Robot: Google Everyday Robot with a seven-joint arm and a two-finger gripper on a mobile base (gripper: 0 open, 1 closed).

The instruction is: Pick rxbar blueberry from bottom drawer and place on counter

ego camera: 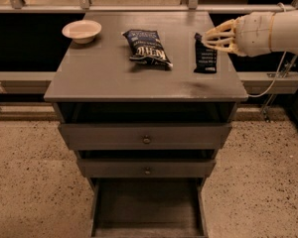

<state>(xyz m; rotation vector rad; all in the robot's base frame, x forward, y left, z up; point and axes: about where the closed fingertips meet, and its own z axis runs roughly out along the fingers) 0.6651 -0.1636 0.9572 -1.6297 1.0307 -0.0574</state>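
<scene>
end effector [208,37] over the tabletop's [104,78] right edge, at the far end of the rxbar blueberry [205,58]; closed. bar lies flat near that edge; chip bag [146,47] mid-tabletop; bowl [82,31] far-left corner; bottom drawer [146,207] open.

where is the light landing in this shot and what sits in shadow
Camera view: light lands fairly evenly on the counter, apart from a dark patch near its front right; the gap under it and the bottom drawer sit in shadow; the chip bag throws a soft shadow forward; the gripper, at the rxbar blueberry's far end, looks pale and bright.
</scene>
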